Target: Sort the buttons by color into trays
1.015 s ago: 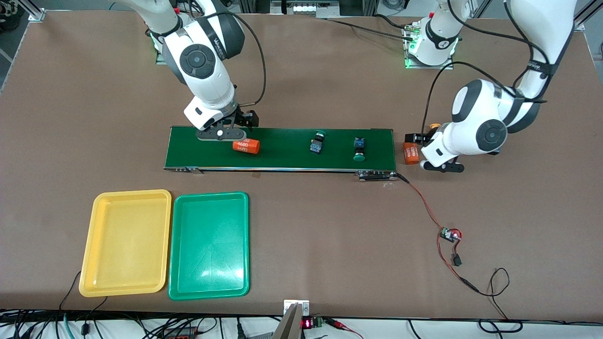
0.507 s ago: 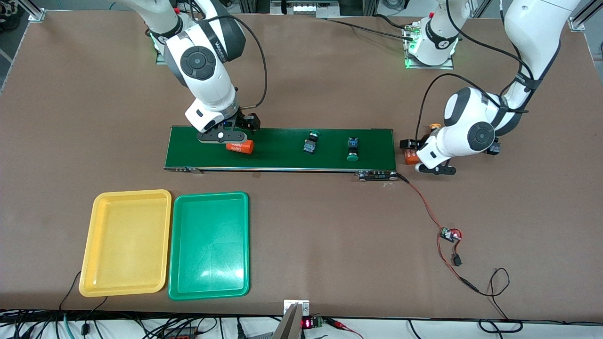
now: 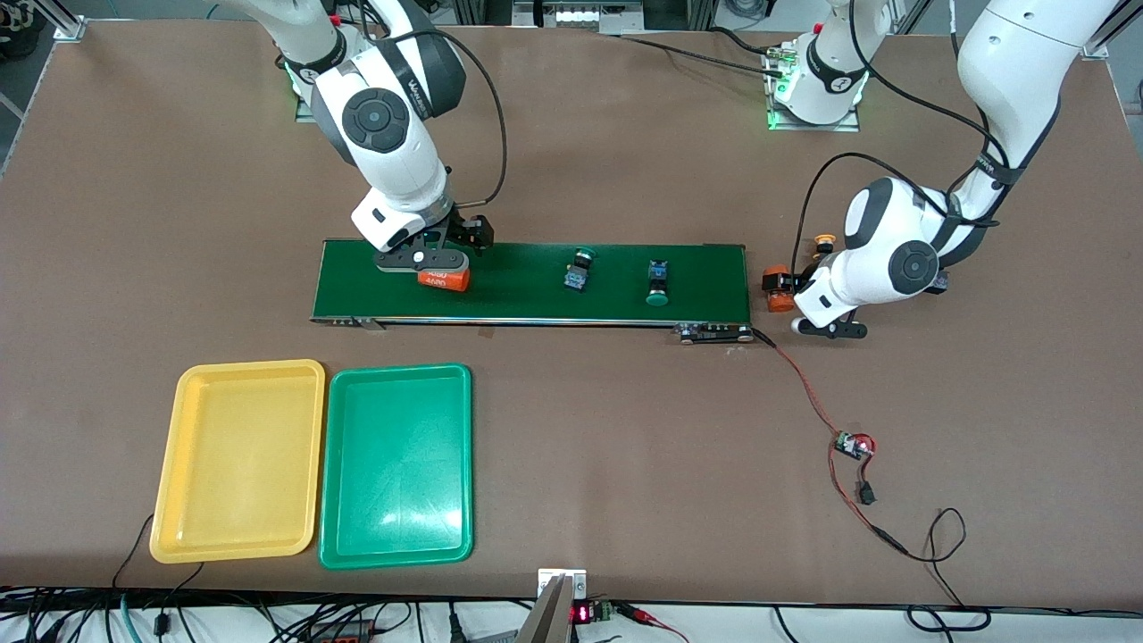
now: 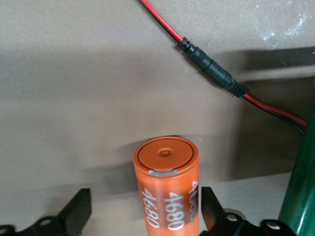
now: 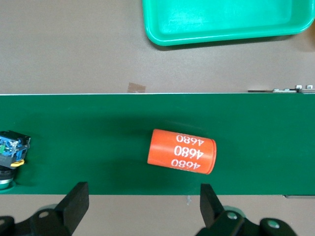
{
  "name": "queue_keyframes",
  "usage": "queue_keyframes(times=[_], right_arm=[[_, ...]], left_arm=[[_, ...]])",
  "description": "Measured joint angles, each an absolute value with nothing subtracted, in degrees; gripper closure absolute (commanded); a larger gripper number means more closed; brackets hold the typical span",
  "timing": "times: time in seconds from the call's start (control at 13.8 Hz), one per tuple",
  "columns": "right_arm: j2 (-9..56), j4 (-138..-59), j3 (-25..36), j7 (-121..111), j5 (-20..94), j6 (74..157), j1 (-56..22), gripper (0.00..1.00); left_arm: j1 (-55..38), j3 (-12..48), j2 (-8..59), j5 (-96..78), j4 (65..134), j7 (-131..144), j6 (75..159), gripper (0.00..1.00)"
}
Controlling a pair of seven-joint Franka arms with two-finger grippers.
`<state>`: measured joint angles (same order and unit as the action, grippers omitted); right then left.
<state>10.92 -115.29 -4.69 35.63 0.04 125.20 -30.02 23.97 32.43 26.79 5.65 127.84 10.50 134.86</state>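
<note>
On the belt (image 3: 536, 284), green buttons (image 3: 579, 269) beside right hand (image 3: 427, 259)

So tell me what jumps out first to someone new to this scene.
The long dark-green conveyor belt carries two green-capped buttons and an orange cylinder under the open right gripper. Off the belt's end toward the left arm, the left gripper straddles a second orange cylinder. Nearer the front camera, the yellow tray and green tray lie side by side.
</note>
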Motion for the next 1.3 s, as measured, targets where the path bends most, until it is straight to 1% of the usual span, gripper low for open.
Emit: queue_keyframes(times=[0.07, 0.14, 0.22, 0.51, 0.65, 0.8, 0.94, 1.16, 1.3], right_arm=[[10.93, -115.29, -4.69, 35.63, 0.04, 125.18, -30.06, 0.00], [10.98, -115.29, -4.69, 35.63, 0.04, 125.18, -30.12, 0.00], [11.16, -115.29, -4.69, 35.63, 0.04, 125.19, -30.19, 0.00], [12.82, -115.28, -4.74, 35.63, 0.25, 126.27, -30.31, 0.00], [14.13, -115.28, -4.77, 36.14, 0.57, 128.11, -31.01, 0.00], [15.90, -115.25, -4.81, 39.66, 1.72, 131.13, -31.98, 0.00], [17.60, -115.19, -4.83, 42.37, 2.19, 133.52, -33.28, 0.00], [18.61, -114.92, -4.82, 43.16, 2.28, 134.02, -33.82, 0.00], [18.60, -114.78, -4.73, 43.18, 2.29, 134.02, -33.82, 0.00]], left_arm=[[23.95, 32.43, 26.83, 5.65, 127.84, 10.50, 134.79, 0.78], [23.95, 32.43, 26.83, 5.65, 127.83, 10.51, 134.72, 0.93], [23.95, 32.43, 26.83, 5.65, 127.81, 10.51, 134.57, 1.00], [23.93, 32.61, 25.58, 6.23, 125.76, 8.46, 133.05, 1.00], [23.94, 32.66, 23.40, 6.36, 122.61, 2.01, 128.21, 1.00], [23.75, 32.90, 21.15, 6.36, 119.23, -4.11, 120.51, 1.00], [21.76, 33.28, 19.50, 6.37, 118.37, -9.70, 116.59, 1.00], [15.23, 33.82, 18.73, 6.37, 118.38, -19.39, 116.16, 1.00], [12.90, 34.42, 18.72, 6.40, 118.39, -27.56, 116.68, 1.00]])
